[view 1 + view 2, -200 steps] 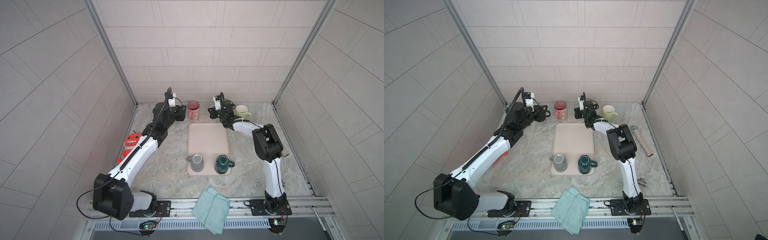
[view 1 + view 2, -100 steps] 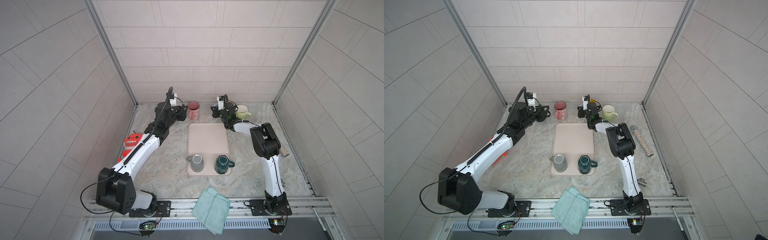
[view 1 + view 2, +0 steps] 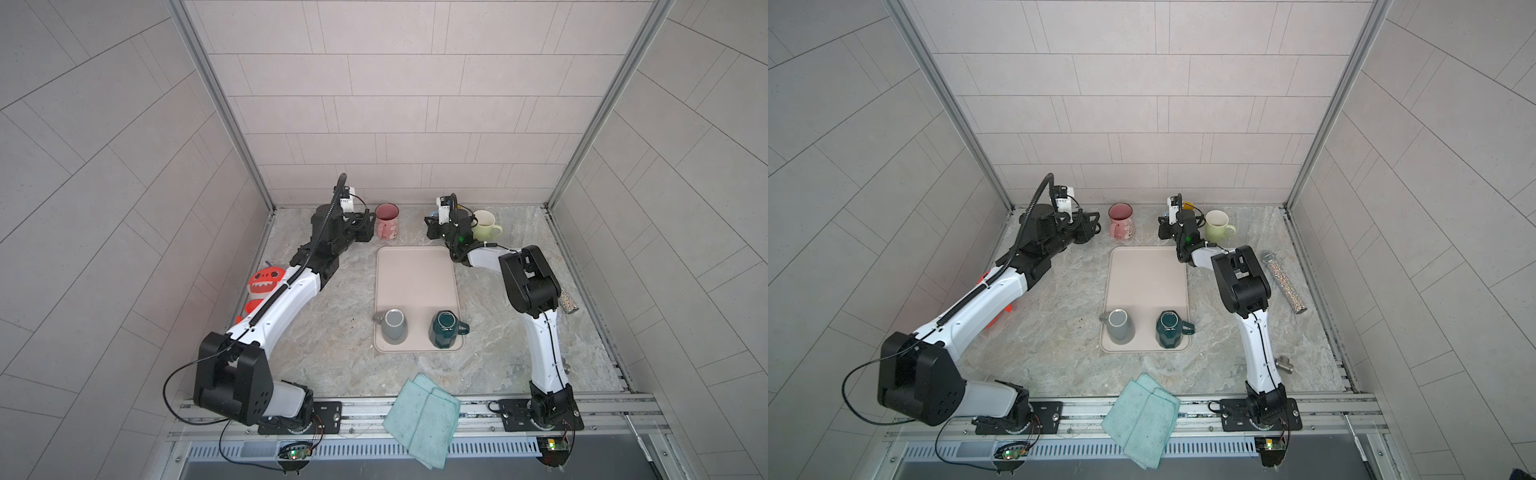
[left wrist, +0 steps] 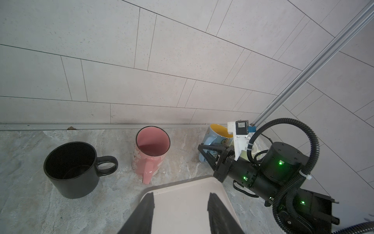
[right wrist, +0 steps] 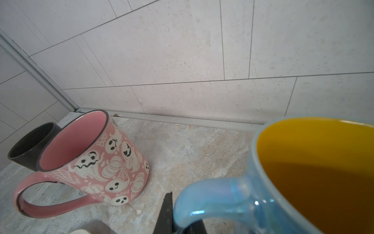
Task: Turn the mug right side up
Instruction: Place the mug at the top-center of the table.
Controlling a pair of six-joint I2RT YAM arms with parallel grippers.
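A blue mug (image 5: 303, 172) with a yellow inside stands opening-up, slightly tilted, at the back of the table (image 4: 216, 137). My right gripper (image 5: 180, 222) is shut on its handle. In both top views that gripper (image 3: 432, 226) (image 3: 1166, 228) hides nearly all of the mug. My left gripper (image 4: 181, 195) is open with nothing between its fingers, above the far corner of the beige tray (image 4: 182, 212). In a top view it (image 3: 365, 226) sits just left of the pink ghost mug (image 3: 387, 220).
A black mug (image 4: 70, 168) and the pink mug (image 4: 151, 154) stand upright by the back wall. A cream mug (image 3: 484, 224) is right of my right gripper. A grey mug (image 3: 394, 328) and a dark green mug (image 3: 444, 330) stand on the tray (image 3: 415, 282). Also here: red toy (image 3: 266, 282), glitter tube (image 3: 1283, 282), teal cloth (image 3: 424, 419).
My right gripper has edged slightly to the right with the blue mug. The left arm has shifted a little towards the back. Neither gripper has opened or shut.
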